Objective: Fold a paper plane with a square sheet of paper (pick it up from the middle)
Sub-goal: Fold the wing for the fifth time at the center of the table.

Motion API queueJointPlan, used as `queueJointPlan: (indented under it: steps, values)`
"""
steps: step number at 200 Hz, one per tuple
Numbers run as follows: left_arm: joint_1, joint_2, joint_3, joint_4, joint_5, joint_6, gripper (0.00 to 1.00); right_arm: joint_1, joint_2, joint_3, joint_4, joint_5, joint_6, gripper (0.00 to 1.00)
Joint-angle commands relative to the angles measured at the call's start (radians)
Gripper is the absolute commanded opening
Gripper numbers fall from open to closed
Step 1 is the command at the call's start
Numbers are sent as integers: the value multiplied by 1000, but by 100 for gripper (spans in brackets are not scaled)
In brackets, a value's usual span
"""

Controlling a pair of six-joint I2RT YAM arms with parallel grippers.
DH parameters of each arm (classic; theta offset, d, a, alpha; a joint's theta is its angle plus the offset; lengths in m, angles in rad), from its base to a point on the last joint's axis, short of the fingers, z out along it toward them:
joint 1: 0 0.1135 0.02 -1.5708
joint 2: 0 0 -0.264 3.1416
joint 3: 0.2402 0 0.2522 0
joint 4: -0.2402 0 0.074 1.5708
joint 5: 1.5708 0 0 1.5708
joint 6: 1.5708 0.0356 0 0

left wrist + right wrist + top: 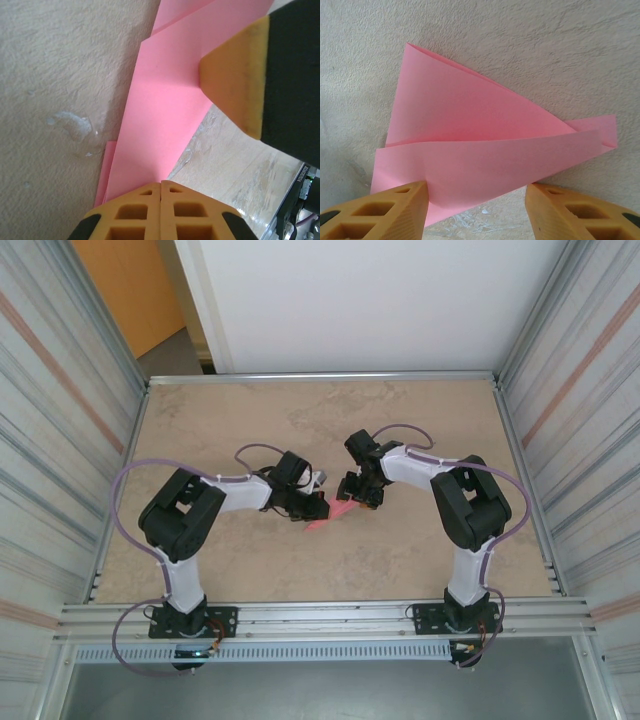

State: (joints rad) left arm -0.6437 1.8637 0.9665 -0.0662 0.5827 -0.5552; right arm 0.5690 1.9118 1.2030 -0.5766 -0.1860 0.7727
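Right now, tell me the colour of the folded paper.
The paper is pink, clearest in the right wrist view.

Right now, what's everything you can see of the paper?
The paper is thin, matte and pink, folded into overlapping triangular layers with sharp creases. It lies mid-table, between the two arms. The left pincer is shut on one end of it. The right pincer stands open astride an edge, with one pad against a flap. I cannot tell whether it rests on the table.
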Motion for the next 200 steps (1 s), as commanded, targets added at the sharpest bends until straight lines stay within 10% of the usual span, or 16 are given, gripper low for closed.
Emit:
queueJointPlan:
  steps: [1,63,133,200]
  values:
    - [-4,19,-25,-21,-9,-11,7,14,161,-75,18,25,-32,56]
    - [-1,30,-34,-34,-23,-19,6,12,149,-71,11,25,-32,55]
    - [0,38,-32,-40,-18,-16,5,-30,-238,-97,97,27,-26,57]
    - [1,41,-32,-37,-16,-14,4,53,-210,-131,255,-79,21,26]
